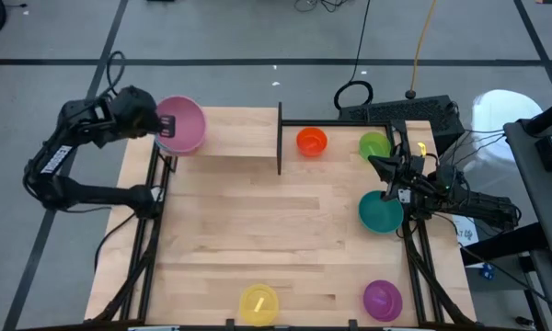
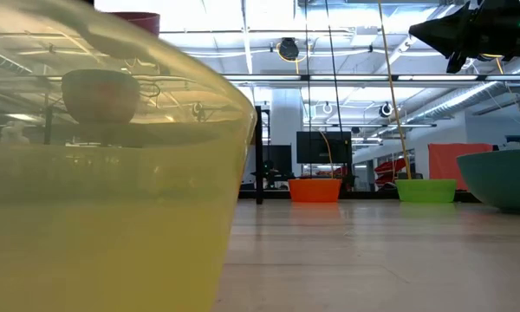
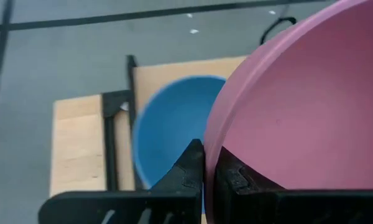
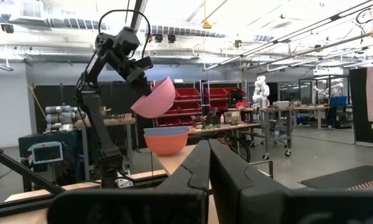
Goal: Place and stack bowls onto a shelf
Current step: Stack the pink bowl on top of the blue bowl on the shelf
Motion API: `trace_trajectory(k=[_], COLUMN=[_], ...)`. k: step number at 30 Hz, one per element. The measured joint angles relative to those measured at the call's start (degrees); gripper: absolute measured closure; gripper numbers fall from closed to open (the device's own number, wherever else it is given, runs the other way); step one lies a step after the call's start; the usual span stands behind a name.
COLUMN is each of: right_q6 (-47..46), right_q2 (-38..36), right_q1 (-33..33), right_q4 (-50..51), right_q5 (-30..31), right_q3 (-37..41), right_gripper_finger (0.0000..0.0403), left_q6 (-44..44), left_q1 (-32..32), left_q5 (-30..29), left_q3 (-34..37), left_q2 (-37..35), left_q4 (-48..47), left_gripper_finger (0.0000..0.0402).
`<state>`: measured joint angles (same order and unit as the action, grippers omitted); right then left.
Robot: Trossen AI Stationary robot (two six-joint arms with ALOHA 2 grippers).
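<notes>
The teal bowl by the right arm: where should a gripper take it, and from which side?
Grip the rim of the teal bowl, coming down from above. It sits upright and open, so the thin wall fits between two fingers, as the left gripper holds the pink bowl. The right gripper, shut, is nearest.

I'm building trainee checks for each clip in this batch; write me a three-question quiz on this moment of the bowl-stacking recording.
1. Which colour is the bowl held by the left gripper?
2. True or false: the right gripper holds the teal bowl.
3. Which bowl lies directly below the held bowl? A) yellow B) blue C) purple

Key
1. Pink: the pink bowl is pinched at its rim, tilted, above the shelf.
2. False: it is shut on nothing, beside the bowl.
3. B: the blue bowl, stacked in a red bowl.
</notes>
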<state>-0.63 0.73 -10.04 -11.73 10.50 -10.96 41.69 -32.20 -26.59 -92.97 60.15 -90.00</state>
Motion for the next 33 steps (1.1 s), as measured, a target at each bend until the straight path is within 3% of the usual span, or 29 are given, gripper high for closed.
trace_trajectory(k=[15, 33], right_q6=[0.0, 1.8], right_q2=[0.0, 0.0], right_q1=[0.0, 0.0], right_q4=[-0.1, -0.5], right_q5=[0.2, 0.8], right_q3=[0.0, 0.0], right_gripper_finger=[0.0403, 0.0403], left_q6=[-9.2, -16.4], left_q1=[-17.2, -26.8], left_q5=[8.3, 14.9], left_q3=[0.1, 10.5], left_q2=[-0.9, -0.6], left_q4=[0.0, 2.4], left_gripper_finger=[0.0397, 0.0397])
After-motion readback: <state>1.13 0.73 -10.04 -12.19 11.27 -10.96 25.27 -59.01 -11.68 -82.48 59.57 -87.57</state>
